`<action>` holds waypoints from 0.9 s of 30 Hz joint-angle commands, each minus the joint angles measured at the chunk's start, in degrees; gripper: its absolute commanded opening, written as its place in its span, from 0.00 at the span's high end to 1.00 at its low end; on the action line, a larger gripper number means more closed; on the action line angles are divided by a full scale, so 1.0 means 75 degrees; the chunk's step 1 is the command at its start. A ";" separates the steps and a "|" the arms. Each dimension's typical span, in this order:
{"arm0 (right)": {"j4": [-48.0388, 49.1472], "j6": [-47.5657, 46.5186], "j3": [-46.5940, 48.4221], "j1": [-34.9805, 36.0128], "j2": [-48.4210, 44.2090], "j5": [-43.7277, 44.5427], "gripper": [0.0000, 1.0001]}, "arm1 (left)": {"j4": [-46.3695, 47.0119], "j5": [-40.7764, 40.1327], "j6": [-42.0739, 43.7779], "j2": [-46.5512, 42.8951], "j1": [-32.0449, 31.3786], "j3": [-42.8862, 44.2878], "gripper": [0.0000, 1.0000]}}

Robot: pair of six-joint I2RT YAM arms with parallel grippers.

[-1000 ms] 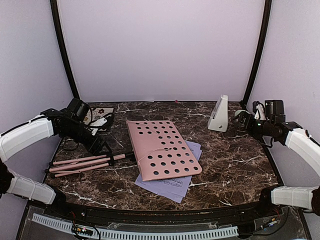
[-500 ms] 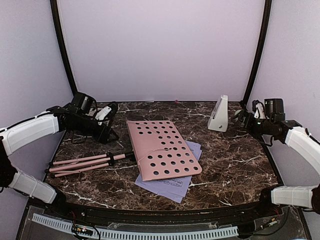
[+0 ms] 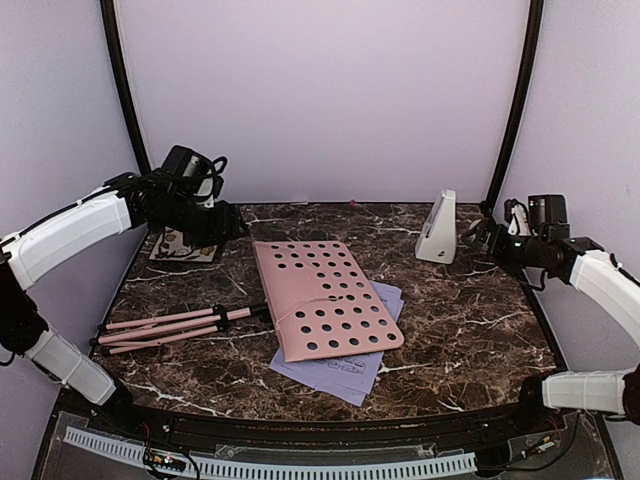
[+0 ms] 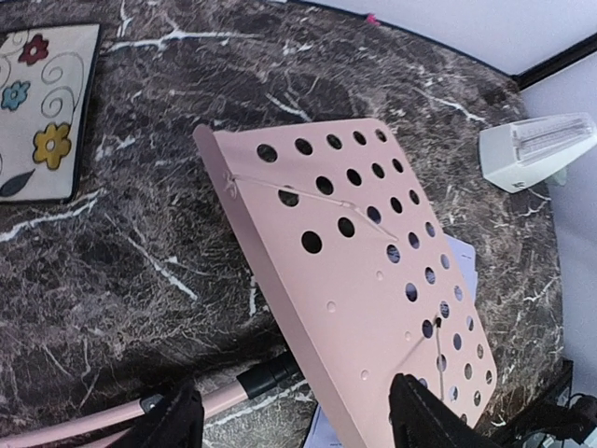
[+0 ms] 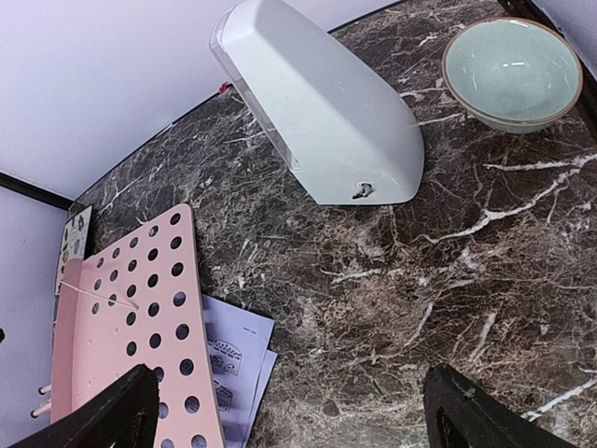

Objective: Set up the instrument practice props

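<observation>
Marbled dark surface (image 3: 470, 320) held everything. The left hand (image 4: 294, 397), fingers apart and empty, had risen from the folded pink tripod legs (image 3: 170, 328) and partly hid the floral tile (image 3: 183, 245). The pink perforated music stand (image 3: 325, 298) lay flat, covering most of the lavender pages (image 3: 340, 372). The white wedge-shaped metronome (image 3: 437, 228) stood back right, with the right hand (image 5: 289, 383) nearby, gaping and empty.
</observation>
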 commanded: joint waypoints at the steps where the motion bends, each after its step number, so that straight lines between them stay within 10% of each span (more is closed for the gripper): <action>1: 0.0164 0.0028 0.0128 -0.0045 0.0048 0.0046 0.00 | -0.1194 -0.1118 -0.1038 0.0718 -0.0406 0.0585 0.30; 27: -0.0051 0.0241 -0.0311 -0.0043 -0.0632 0.0402 0.00 | -0.3789 -0.2487 -0.2793 0.3937 -0.1374 0.3038 0.49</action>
